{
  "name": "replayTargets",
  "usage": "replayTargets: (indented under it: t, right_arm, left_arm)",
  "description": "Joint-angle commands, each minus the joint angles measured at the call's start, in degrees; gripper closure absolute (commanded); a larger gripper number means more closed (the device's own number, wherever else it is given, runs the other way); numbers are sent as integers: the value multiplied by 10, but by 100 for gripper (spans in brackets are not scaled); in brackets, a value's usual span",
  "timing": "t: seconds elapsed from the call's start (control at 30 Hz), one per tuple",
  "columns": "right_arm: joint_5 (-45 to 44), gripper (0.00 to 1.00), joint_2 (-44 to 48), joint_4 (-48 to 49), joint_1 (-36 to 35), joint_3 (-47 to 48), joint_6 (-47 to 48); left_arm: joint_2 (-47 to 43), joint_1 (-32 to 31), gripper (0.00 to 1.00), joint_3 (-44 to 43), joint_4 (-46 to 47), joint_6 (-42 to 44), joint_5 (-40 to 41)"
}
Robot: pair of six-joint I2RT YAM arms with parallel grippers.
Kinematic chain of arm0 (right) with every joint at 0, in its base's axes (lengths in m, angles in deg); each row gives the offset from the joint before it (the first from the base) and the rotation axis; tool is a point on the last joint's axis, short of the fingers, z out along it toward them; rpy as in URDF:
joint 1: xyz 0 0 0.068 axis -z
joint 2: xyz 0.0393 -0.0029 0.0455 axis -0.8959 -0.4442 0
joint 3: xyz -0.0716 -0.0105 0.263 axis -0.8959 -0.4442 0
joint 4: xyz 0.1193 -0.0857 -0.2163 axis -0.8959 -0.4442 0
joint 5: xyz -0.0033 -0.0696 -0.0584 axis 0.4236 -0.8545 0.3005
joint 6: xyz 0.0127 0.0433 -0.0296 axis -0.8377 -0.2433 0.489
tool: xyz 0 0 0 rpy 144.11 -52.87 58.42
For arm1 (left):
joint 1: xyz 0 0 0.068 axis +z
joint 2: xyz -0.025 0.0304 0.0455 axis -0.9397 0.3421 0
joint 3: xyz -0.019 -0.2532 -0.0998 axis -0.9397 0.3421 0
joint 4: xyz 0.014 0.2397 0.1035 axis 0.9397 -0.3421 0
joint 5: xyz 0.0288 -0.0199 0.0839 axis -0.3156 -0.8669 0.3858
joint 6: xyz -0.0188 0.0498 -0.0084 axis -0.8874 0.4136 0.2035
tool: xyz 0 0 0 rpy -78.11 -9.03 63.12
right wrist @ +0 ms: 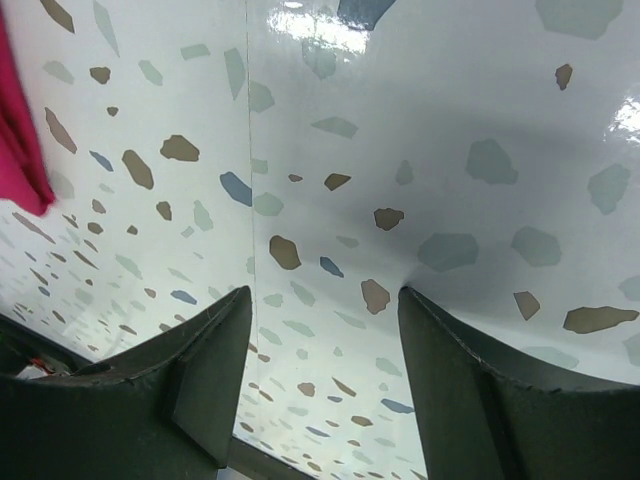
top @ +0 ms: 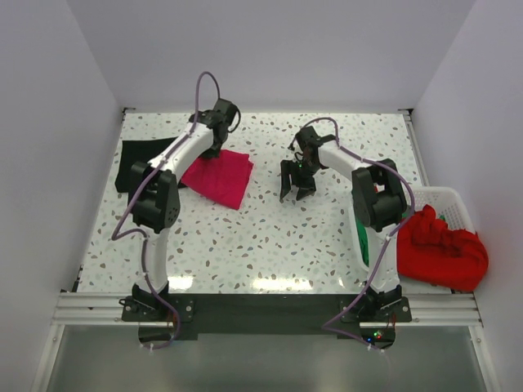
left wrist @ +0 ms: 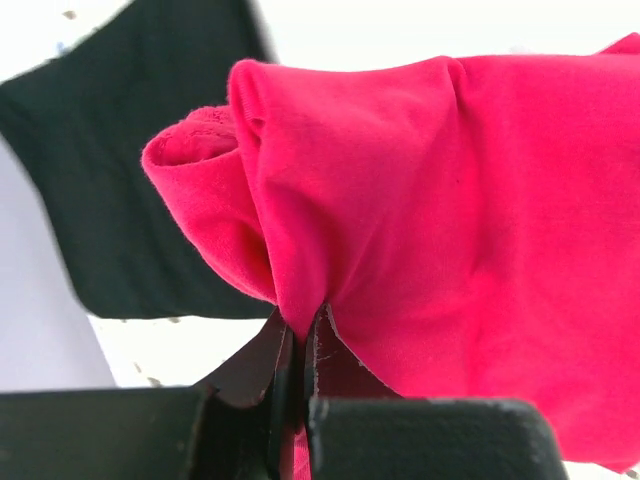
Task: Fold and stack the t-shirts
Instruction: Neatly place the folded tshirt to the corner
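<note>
Speckled glossy terrazzo table (top: 270,237) | left end effector (left wrist: 298,340) pinches soft magenta-pink t-shirt (left wrist: 450,220) fold | right end effector (right wrist: 325,292) released

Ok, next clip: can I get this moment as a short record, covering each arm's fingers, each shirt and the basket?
left fingers: shut, pinching a bunched edge of the pink shirt
right fingers: open, empty, over bare table
pink shirt: folded, held up over the table's far left part, bunched at the pinch
black shirt: flat at the far left, beside the pink shirt; the left arm hides where they meet
red shirt: heaped on the basket
basket: white, at the table's right edge
stack: not yet made
</note>
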Motion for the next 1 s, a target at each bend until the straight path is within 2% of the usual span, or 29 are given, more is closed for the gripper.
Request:
replayTargets:
  t: [0.0, 0.47, 0.97]
  right_arm:
    - [-12, 36, 23, -11, 0, -12, 14]
    - [-16, 36, 28, -16, -1, -20, 16]
    - [-18, 36, 27, -17, -1, -22, 14]
  left_arm:
    - [-12, 27, 100, -41, -14, 37, 50]
    - [-9, 70, 100, -136, -12, 92, 81]
    - [-59, 100, 100, -144, 2, 103, 72]
